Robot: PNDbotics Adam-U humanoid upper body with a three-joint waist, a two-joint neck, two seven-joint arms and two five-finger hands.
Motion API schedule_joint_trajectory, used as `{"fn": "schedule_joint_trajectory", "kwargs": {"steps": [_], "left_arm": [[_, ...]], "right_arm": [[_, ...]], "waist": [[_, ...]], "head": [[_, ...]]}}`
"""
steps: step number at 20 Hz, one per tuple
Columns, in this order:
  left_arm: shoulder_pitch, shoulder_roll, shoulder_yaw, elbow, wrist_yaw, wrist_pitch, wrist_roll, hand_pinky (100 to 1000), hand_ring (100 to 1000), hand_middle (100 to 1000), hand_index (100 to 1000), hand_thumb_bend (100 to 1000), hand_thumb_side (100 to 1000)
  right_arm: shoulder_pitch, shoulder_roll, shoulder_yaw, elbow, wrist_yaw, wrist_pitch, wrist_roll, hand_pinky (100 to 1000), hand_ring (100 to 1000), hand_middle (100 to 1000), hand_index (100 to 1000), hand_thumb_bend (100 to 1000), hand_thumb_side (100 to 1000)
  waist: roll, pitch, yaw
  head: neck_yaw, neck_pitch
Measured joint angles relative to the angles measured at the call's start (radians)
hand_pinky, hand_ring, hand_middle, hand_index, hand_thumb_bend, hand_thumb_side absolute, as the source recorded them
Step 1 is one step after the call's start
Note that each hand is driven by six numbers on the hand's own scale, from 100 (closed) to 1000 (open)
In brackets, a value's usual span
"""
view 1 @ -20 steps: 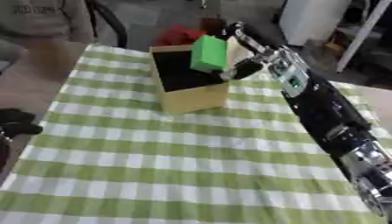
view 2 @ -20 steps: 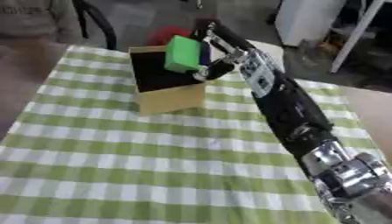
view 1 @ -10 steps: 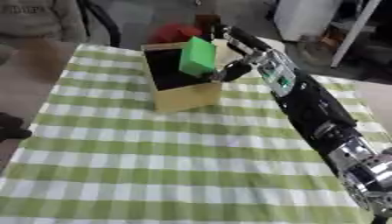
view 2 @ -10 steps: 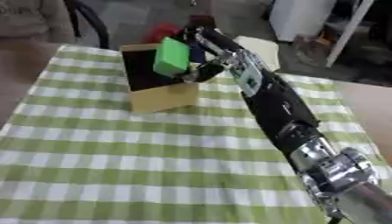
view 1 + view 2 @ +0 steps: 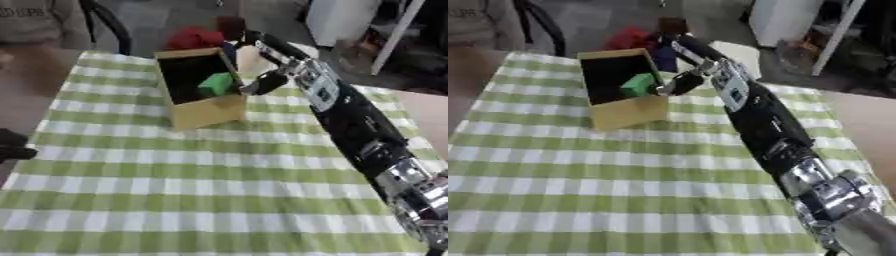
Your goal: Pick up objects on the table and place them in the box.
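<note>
Fingers [image 5: 262, 42] on your right hand [image 5: 273, 62] are stretched out pretty much straight over the far right corner of the box [image 5: 207, 114], with the thumb [image 5: 262, 83] hanging down just beside the box's right wall. Nothing is pinched between them as far as you can see. The green block [image 5: 215, 83] sits inside the box, down against the dark interior toward the right side, a bit tilted. The box itself is a tan open-top thing standing on the green-and-white checked tablecloth [image 5: 201, 185], toward the far end of the table. Your left hand [image 5: 12, 146] only peeks in at the left edge as a dark shape, and you can't tell what its fingers are doing.
</note>
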Motion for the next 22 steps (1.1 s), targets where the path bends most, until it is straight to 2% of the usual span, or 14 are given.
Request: {"fn": "schedule_joint_trajectory", "kwargs": {"steps": [4,10,12,14,19,22], "left_arm": [[0.017,0.000,0.001,0.003,-0.001,-0.001,0.001,962,729,710,802,331,500],[0.061,0.000,0.028,0.025,-0.010,-0.006,0.023,965,730,711,802,324,509],[0.077,-0.004,0.040,0.031,-0.015,-0.008,0.034,966,731,712,802,321,512],[0.091,-0.006,0.052,0.037,-0.020,-0.012,0.046,968,732,713,802,320,515],[0.116,-0.008,0.078,0.049,-0.036,-0.018,0.075,971,740,718,803,316,520],[0.128,-0.008,0.086,0.052,-0.044,-0.020,0.086,974,746,724,804,312,527]], "right_arm": [[0.010,-0.001,0.008,-0.036,-0.045,-0.004,0.017,909,836,906,945,503,218],[0.055,-0.024,0.038,-0.152,-0.167,0.008,0.063,913,834,909,954,486,220],[0.076,-0.032,0.047,-0.200,-0.220,0.027,0.080,915,835,910,955,505,259],[0.101,-0.039,0.055,-0.255,-0.274,0.050,0.096,917,836,911,957,454,310],[0.167,-0.048,0.062,-0.398,-0.386,0.112,0.118,916,832,906,956,417,327],[0.211,-0.050,0.061,-0.470,-0.433,0.152,0.115,914,827,900,952,389,337]], "waist": [[0.017,-0.011,-0.045],[0.043,-0.030,-0.149],[0.056,-0.035,-0.185],[0.068,-0.036,-0.224],[0.083,-0.042,-0.300],[0.090,-0.042,-0.325]], "head": [[0.010,0.004],[0.060,0.043],[0.086,0.056],[0.114,0.070],[0.182,0.103],[0.218,0.118]]}}
